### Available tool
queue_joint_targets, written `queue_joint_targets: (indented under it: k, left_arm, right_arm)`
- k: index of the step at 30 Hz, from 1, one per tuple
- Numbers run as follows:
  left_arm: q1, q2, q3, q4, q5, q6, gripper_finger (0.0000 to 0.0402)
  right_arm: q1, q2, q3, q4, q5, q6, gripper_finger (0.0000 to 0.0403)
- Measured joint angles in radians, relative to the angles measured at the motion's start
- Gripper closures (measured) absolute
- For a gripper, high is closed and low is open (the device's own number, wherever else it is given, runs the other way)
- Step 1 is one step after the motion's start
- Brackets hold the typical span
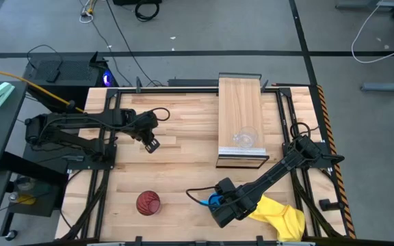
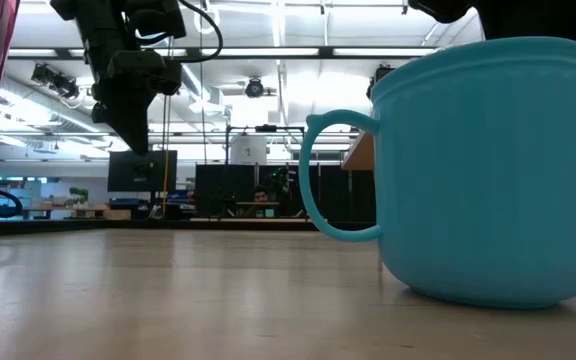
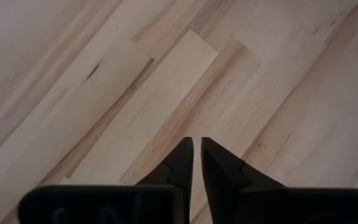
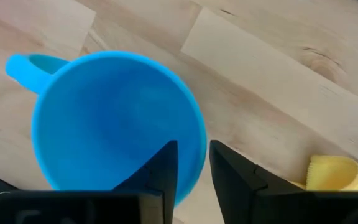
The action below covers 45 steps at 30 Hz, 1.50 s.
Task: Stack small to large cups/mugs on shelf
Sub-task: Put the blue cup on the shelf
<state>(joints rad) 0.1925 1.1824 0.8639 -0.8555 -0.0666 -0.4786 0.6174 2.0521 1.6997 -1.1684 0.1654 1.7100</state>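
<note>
The bright blue mug (image 1: 213, 200) stands upright on its base on the slatted tabletop near the front, its handle (image 2: 333, 175) toward the left; it also shows in the right wrist view (image 4: 104, 118). My right gripper (image 4: 194, 165) is over it, closing on its rim. The dark red tumbler (image 1: 148, 203) stands on the table to the mug's left. The small clear cup (image 1: 245, 139) stands on the near end of the light wood shelf (image 1: 239, 102). My left gripper (image 1: 151, 144) hangs shut and empty above the table's left middle. My right gripper is around the blue mug's rim wall (image 4: 199, 146) but does not hold it yet, on the side away from the handle. One finger (image 4: 163, 165) is inside the mug and one (image 4: 232, 171) outside. The fingers come from above, pointing down. The mug stands upright with its base on the table.
A crumpled yellow cloth (image 1: 281, 215) lies at the front right, just beside the mug. The shelf's pale striped front edge (image 1: 241, 158) faces the near side. Bare tabletop (image 1: 176, 171) lies between the two arms.
</note>
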Motion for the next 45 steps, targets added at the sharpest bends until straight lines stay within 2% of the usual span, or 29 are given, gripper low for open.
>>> queue_joint_targets:
  k: [5, 13, 18, 24, 32, 37, 45]
  left_arm:
    - [0.0, 0.0, 0.0, 0.017, 0.0, -0.001, 0.0371]
    - [0.0, 0.0, 0.0, 0.029, 0.0, -0.007, 0.037]
    - [0.0, 0.0, 0.0, 0.029, 0.0, -0.007, 0.0372]
    - [0.0, 0.0, 0.0, 0.035, 0.0, -0.006, 0.0381]
    - [0.0, 0.0, 0.0, 0.043, -0.001, -0.006, 0.0373]
    - [0.0, 0.0, 0.0, 0.052, -0.007, 0.001, 0.0377]
    - [0.0, 0.001, 0.0, 0.06, -0.008, 0.0, 0.0388]
  right_arm:
    - [-0.003, 0.0, 0.0, -0.001, -0.017, 0.008, 0.0322]
    - [-0.006, 0.0, 0.0, 0.001, -0.018, 0.018, 0.0393]
    - [-0.007, -0.004, 0.01, -0.005, -0.02, 0.012, 0.0392]
    - [-0.011, -0.034, 0.105, -0.079, -0.017, -0.022, 0.0397]
    - [-0.023, -0.056, 0.373, -0.415, 0.024, -0.057, 0.0399]
    - [-0.061, -0.102, 0.466, -0.408, 0.103, -0.118, 0.0399]
    - [-0.172, -0.221, 0.471, -0.403, 0.198, -0.271, 0.0399]
